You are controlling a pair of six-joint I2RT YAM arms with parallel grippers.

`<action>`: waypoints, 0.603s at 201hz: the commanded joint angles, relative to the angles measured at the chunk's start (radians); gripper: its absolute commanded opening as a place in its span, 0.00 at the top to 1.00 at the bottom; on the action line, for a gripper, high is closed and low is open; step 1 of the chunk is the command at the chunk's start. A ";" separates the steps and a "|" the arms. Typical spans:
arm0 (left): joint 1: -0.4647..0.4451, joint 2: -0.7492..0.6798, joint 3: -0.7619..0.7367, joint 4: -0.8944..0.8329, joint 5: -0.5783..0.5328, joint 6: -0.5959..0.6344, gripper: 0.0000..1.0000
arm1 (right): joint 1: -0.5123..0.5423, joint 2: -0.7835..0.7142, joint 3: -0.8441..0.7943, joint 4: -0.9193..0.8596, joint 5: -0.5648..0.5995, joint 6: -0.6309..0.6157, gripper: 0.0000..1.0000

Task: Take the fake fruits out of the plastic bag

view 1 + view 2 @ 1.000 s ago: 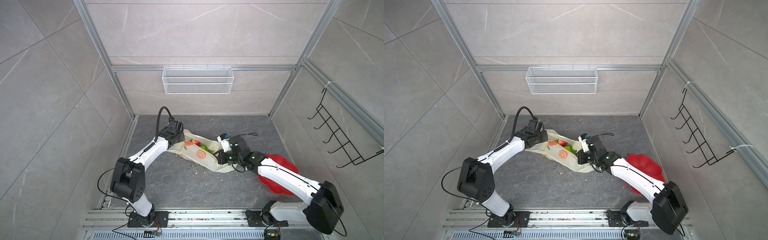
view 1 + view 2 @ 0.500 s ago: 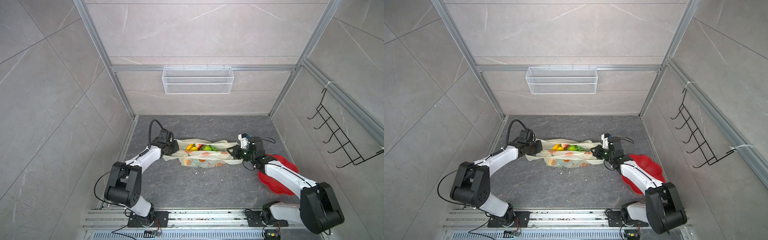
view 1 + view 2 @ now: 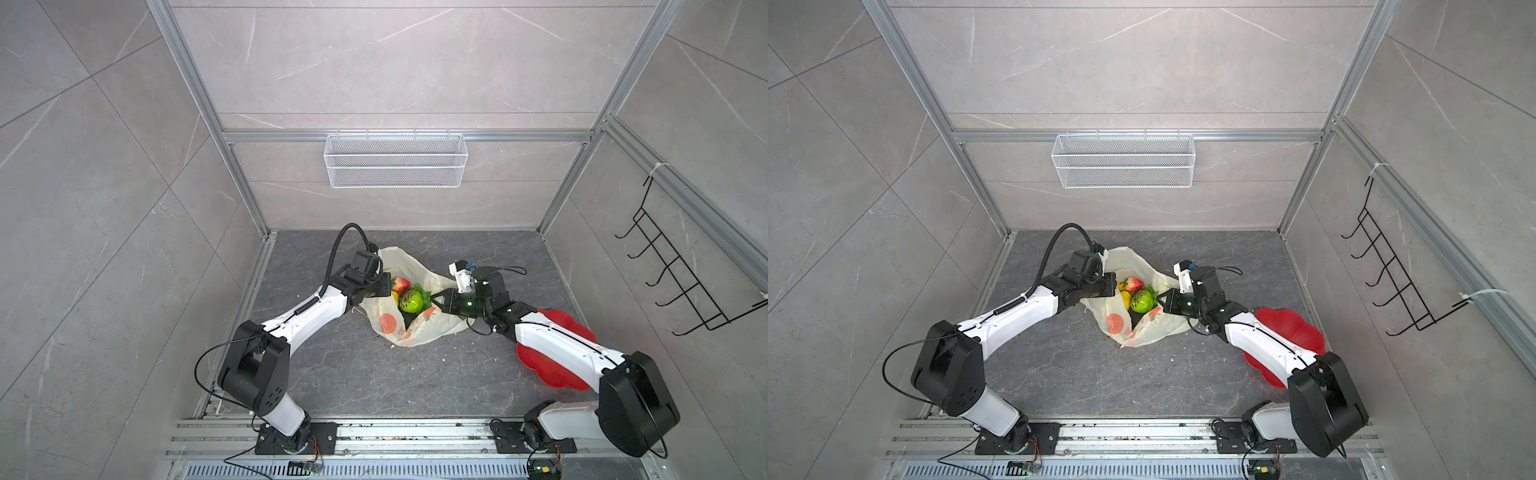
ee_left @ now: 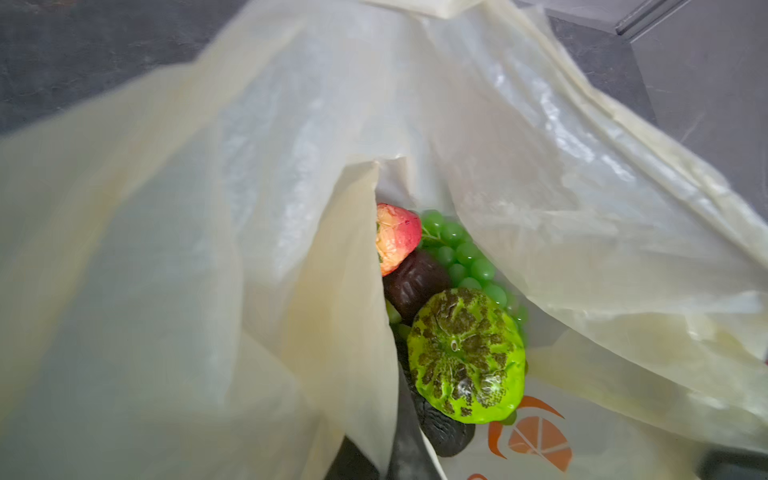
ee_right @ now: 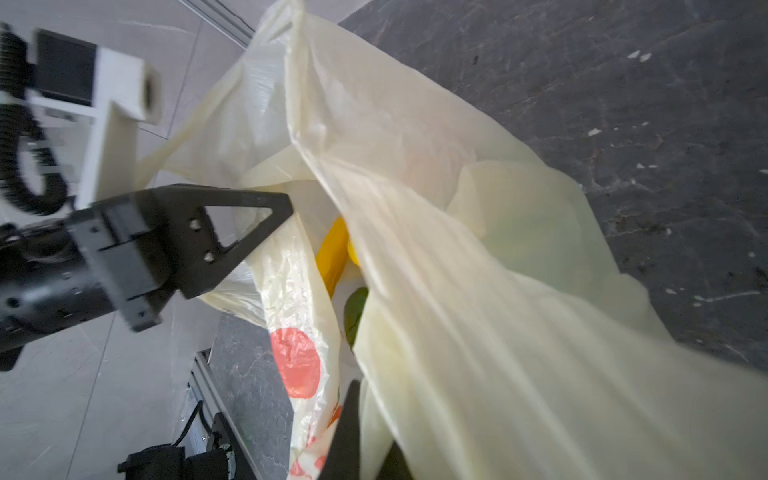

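Left wrist, plastic bag [image 4: 166, 249] veiling fake fruits [image 4: 465, 357]

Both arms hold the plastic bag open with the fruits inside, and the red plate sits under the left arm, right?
Wrong arm. Both top views show the red plate under the right arm. The plastic bag is held open, fruits inside, as you said.

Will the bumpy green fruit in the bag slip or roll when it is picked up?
Probably slippery: the bumpy green fruit looks glossy. It is roundish, so it may roll once set down. It lies against green grapes and a dark avocado in the plastic bag, so pushing it likely shifts them.
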 commanded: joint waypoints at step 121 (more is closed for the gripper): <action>0.189 -0.046 -0.144 0.090 0.114 -0.051 1.00 | -0.249 0.022 -0.178 0.317 -0.184 0.218 1.00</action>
